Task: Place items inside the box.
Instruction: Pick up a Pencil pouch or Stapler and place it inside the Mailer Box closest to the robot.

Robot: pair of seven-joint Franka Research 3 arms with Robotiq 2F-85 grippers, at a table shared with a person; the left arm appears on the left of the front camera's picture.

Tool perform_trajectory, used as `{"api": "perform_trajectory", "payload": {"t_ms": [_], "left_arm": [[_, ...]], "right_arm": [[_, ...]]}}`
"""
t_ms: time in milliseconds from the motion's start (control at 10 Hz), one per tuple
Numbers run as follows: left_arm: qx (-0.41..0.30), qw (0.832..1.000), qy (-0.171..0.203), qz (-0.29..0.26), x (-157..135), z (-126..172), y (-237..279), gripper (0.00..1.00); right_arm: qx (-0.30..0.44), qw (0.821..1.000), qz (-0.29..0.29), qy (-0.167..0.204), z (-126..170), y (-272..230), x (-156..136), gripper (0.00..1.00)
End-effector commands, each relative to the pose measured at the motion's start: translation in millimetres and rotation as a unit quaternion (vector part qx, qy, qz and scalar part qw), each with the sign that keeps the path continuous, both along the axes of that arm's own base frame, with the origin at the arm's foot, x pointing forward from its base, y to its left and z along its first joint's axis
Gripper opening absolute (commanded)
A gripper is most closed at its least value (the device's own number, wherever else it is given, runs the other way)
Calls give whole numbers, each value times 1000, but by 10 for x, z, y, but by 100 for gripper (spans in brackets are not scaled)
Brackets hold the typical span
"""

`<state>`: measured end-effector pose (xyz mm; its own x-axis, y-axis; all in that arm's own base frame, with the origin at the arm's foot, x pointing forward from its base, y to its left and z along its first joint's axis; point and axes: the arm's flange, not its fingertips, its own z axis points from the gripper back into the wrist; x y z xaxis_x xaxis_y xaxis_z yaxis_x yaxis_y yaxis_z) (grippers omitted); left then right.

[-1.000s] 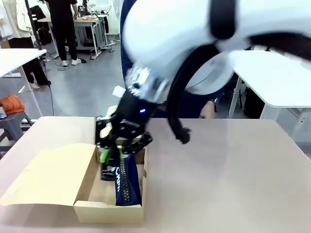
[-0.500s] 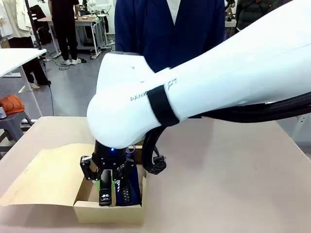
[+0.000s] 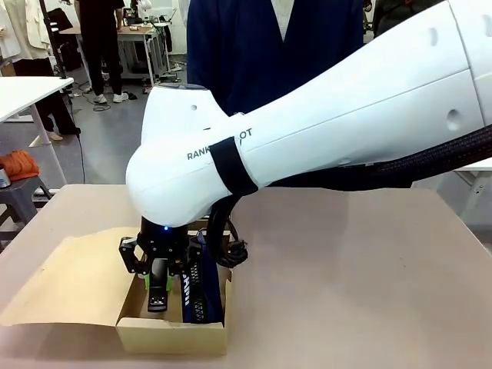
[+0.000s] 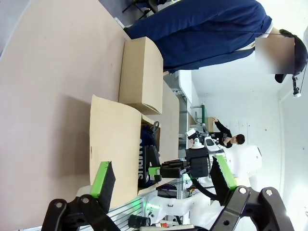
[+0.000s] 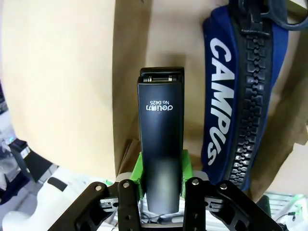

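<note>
Closest to the camera, the right gripper (image 5: 162,169) has its green pads clamped on the rear end of the black stapler (image 5: 161,130), whose nose points away from the wrist and down into the open compartment. Just beside the stapler, on the robot's right, lies the navy "CAMPUS" pouch (image 5: 226,96), and the two long axes run nearly parallel. From the front, the stapler (image 3: 157,296) hangs between that pouch (image 3: 197,296) and the compartment's left wall, so the bare strip of floor it needs is straight under it. Whether its nose already touches the floor I cannot tell. The coming move looks like a release in that strip, clear of the pouch's zip. The cardboard box (image 3: 173,337) sits near the table's front edge, its flap lid (image 3: 73,284) laid open to the robot's left. The left gripper (image 4: 162,173) stands well apart with its jaws wide and nothing between them, so the right arm is much the nearer. A person (image 3: 269,46) in a blue coat stands at the far side.
</note>
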<state>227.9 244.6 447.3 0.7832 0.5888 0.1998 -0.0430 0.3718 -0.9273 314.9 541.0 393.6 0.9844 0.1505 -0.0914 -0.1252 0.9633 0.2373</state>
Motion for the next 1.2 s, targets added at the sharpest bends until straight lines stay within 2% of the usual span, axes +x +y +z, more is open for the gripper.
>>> {"api": "perform_trajectory", "payload": {"t_ms": [0,100,200,300,400,900,1000,1100], "left_arm": [[-2,1000,-12,-2,-3,-3,-13,100],[-2,1000,-12,-2,-3,-3,-13,100],[-2,1000,-12,-2,-3,-3,-13,100],[-2,1000,-12,-2,-3,-3,-13,100],[-2,1000,-12,-2,-3,-3,-13,100],[-2,1000,-12,-2,-3,-3,-13,100],[-2,1000,-12,-2,-3,-3,-13,100],[-2,1000,-12,-2,-3,-3,-13,100]], "right_arm": [[-6,1000,-17,-3,20,65,-35,31],[-8,1000,-16,-3,26,61,-21,31],[-7,1000,-15,-1,22,43,-20,47],[-9,1000,-17,2,11,28,-12,87],[-5,1000,-20,-2,21,16,-9,100],[6,1000,-25,-14,66,-31,16,100],[3,999,-25,-34,176,-171,74,100],[23,999,-16,-16,384,-500,176,100]]}}
